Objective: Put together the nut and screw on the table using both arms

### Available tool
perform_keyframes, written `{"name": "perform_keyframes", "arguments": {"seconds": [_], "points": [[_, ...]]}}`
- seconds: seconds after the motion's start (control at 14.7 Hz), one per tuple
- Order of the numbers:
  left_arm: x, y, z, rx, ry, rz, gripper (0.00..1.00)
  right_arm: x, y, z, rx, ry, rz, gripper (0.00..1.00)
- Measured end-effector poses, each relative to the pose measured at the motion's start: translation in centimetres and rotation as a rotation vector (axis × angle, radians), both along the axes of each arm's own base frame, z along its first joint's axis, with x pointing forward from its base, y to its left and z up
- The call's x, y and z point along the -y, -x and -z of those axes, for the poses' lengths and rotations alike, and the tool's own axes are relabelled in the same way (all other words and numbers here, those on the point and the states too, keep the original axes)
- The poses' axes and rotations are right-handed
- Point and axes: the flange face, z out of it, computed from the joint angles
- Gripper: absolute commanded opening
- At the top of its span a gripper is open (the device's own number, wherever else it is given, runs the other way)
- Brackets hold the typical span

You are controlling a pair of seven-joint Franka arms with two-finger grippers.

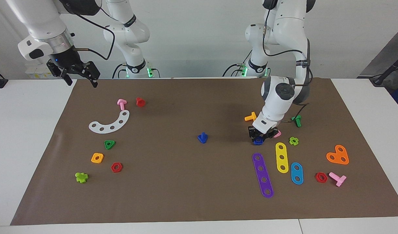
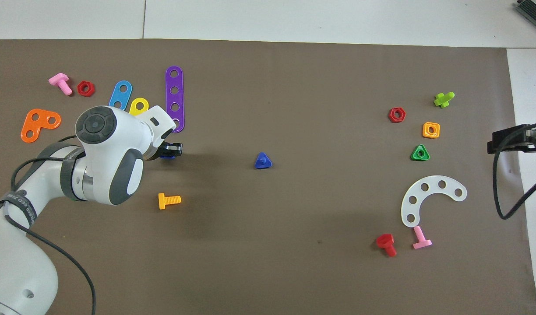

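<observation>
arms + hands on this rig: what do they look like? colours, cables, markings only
Both arms are glossy white jointed tubes with dark grey round joint caps. The left arm has a black cable along it and a black lettered band. The right arm has a bare metal ring at the wrist and a looping black cable. The left hand and right hand are black with two fingers. Green lights glow at both bases.

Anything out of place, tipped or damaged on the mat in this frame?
Nothing stands out. Toy parts lie scattered and intact on the mat. The screw sits head-down at mid-table; the left pincer is down at the nut; the right pincer waits over the mat's edge.
</observation>
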Motion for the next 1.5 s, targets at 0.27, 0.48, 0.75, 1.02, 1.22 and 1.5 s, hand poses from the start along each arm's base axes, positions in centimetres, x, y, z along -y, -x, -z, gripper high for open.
{"name": "perform_keyframes", "arguments": {"seconds": [0.27,0.48,0.75,1.02,1.22,1.5], "points": [[3.2,-0.9,-2.7,-0.018,0.000,-0.018,0.21,0.0,0.0,0.0,0.000,0.000,0.000,1.00],[8.0,-0.4,-4.3,-0.037,0.000,-0.060,0.21,0.0,0.0,0.0,0.000,0.000,0.000,1.00],[14.0,1.2,-5.7,-0.045,0.000,-0.089,0.15,0.0,0.0,0.0,0.000,0.000,0.000,1.00],[18.6,2.4,-6.7,-0.043,0.006,-0.094,0.14,0.0,0.0,0.0,0.000,0.000,0.000,1.00],[21.3,2.8,-6.5,-0.038,0.013,-0.071,0.14,0.0,0.0,0.0,0.000,0.000,0.000,1.00],[23.5,2.1,-6.2,-0.038,0.019,-0.058,0.14,0.0,0.0,0.0,0.000,0.000,0.000,1.00]]}}
